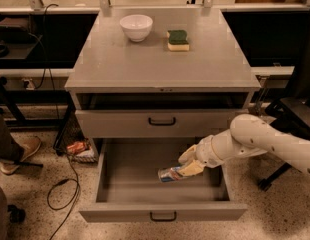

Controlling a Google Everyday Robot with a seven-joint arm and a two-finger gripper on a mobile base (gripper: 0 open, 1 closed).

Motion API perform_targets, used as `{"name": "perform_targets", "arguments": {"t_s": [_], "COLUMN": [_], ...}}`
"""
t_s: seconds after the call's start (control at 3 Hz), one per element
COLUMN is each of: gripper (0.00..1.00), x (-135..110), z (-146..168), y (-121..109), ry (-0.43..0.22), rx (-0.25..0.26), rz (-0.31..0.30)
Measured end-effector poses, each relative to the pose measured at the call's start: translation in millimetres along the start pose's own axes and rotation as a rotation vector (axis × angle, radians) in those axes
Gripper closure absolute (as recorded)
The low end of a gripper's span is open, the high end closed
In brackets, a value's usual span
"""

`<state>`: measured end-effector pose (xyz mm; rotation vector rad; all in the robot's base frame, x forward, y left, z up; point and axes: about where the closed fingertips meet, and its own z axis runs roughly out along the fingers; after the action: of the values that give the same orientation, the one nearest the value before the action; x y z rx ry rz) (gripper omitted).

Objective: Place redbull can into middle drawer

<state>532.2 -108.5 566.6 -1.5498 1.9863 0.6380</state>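
Observation:
The middle drawer (120, 186) is pulled wide open below the upper grey drawer (115, 123); its black bar handle (163, 216) faces me. My gripper (187, 168) reaches in from the right, opening at the redbull can (169, 174). The slim silver-and-blue can lies almost on its side, pointing left, inside the drawer's right half, low over or on its floor; I cannot tell whether it touches. My white arm (265, 141) comes in over the drawer's right wall.
A white bowl (136, 27) and a green-and-yellow sponge (178, 39) sit on the cabinet top (160, 64). A snack packet (77, 148) lies in a bin left of the cabinet. A cable (62, 189) and a person's shoe (20, 154) are at left, a chair base (275, 174) at right.

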Motion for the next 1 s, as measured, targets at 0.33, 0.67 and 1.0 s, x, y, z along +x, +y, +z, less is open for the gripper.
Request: {"name": "perform_targets", "arguments": {"t_s": [0.33, 0.67, 1.0], "gripper": [0.54, 0.3, 0.01], "x": [17, 26, 32], "z": [27, 41, 44], "y": [-11, -18, -28], "ry": [-0.001, -0.028, -0.069], "rx": [0.042, 0.074, 0.106], "rz": [0.06, 0.1, 0.129]}}
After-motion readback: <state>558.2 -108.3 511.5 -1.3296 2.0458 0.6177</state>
